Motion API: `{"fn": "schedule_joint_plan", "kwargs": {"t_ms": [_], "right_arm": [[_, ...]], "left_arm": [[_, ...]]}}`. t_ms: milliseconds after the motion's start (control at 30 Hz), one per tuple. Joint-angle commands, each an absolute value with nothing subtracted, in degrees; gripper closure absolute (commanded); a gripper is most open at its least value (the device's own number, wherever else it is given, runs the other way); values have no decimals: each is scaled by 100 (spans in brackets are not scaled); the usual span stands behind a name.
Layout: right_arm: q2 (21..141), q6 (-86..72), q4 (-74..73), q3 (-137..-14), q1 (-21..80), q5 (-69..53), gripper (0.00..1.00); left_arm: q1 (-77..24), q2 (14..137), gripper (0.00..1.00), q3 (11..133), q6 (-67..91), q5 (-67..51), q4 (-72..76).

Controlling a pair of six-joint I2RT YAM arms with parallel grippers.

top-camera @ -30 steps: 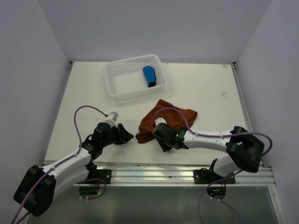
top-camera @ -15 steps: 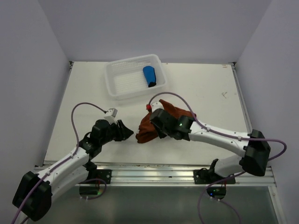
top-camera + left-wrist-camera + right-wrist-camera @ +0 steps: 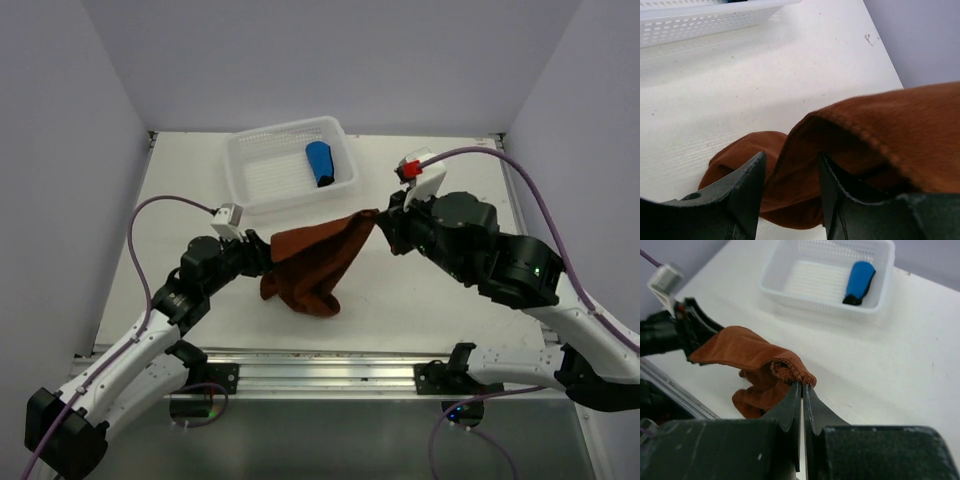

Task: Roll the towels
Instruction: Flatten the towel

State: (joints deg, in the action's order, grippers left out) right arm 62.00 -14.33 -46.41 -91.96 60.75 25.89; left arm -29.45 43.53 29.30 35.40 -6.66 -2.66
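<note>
Rust-brown cloth towel spans both arms, long axis left-right: left gripper open at its low corner, right gripper pinched on its higher corner, bottom fold sagging onto the white table; I judge it needs laying flat.

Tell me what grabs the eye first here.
The rust-brown towel, pinched at one end by the right fingers, hangs stretched above the middle of the table, its lower folds sagging toward it. Behind it, the blue towel lies rolled inside the white basket near the far edge.
</note>
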Motion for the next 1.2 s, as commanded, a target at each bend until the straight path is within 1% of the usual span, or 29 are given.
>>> {"fn": "schedule_joint_plan", "kwargs": {"t_ms": [0,133,167,233,300,333,400,433,533,567,600,633,667,733,800,900,933,967,1000,1033,1067,1100,1133,1167], "right_arm": [[6179,-1467,-5071,-8676,6091,2979,100],[5959,-1678,-5256,-7948,6030,3698,100],[5898,-1748,-5369,-7806,5986,4048,100],[5845,-1933,-5458,-7359,5706,4297,100],[5714,-2056,-5432,-7033,5293,4080,100],[5678,-2048,-5371,-6692,4665,3852,100],[5581,-2022,-5046,-6321,4046,3177,100],[5616,-2039,-4967,-6058,3495,2851,100],[5791,-2162,-4782,-5680,2763,2655,100],[5844,-2232,-4720,-5599,2586,2585,95],[5932,-2380,-4720,-5546,2419,2445,83],[6054,-2434,-4720,-5494,2165,2156,54],[6099,-2487,-4702,-5476,2101,2084,46],[5960,-2680,-4563,-5397,2109,1865,38],[5802,-2698,-4176,-5309,2109,1583,38],[5625,-2376,-3500,-5151,2232,637,45],[5660,-2286,-3307,-5046,2363,285,51],[5904,-2233,-3226,-5054,2495,29,53],[6080,-2032,-3278,-5141,2679,26,58],[6256,-1943,-3313,-5159,3203,139,61],[6449,-1881,-3331,-5168,3478,523,62],[6764,-1811,-3305,-5159,3707,623,62],[6933,-1802,-3270,-5124,4031,720,64],[7056,-1819,-3183,-5089,4130,869,65]], "left_arm": [[-2979,4342,50,2787,3384,-747,-281],[-2979,4342,50,2524,3497,-844,-158],[-2979,4359,50,2488,3524,-879,-106],[-2979,4394,50,2348,3594,-975,-97],[-2971,4412,50,2251,3638,-1037,140],[-2979,4421,50,2224,3639,-1046,158],[-2971,4456,51,2189,3656,-1081,176],[-2979,4482,51,2162,3656,-1090,211],[-2979,4517,51,2039,3735,-1116,298],[-2979,4526,51,1996,3744,-1151,386],[-2971,4544,51,1943,3762,-1177,413],[-2979,4587,51,1916,3788,-1204,439],[-2979,4597,51,1881,3797,-1222,500],[-2979,4623,51,1793,3806,-1257,536],[-2971,4632,51,1705,3806,-1248,545],[-2979,4658,51,1618,3806,-1239,580],[-2979,4667,51,1600,3806,-1239,597],[-2979,4667,51,1574,3806,-1239,632],[-2979,4676,51,1565,3814,-1213,642],[-2971,4667,51,1573,3814,-1195,633],[-2979,4658,51,1573,3806,-1169,615],[-2979,4641,51,1573,3806,-1108,589],[-2979,4580,51,1565,3797,-1081,545],[-2979,4544,51,1582,3788,-1046,510]]}}
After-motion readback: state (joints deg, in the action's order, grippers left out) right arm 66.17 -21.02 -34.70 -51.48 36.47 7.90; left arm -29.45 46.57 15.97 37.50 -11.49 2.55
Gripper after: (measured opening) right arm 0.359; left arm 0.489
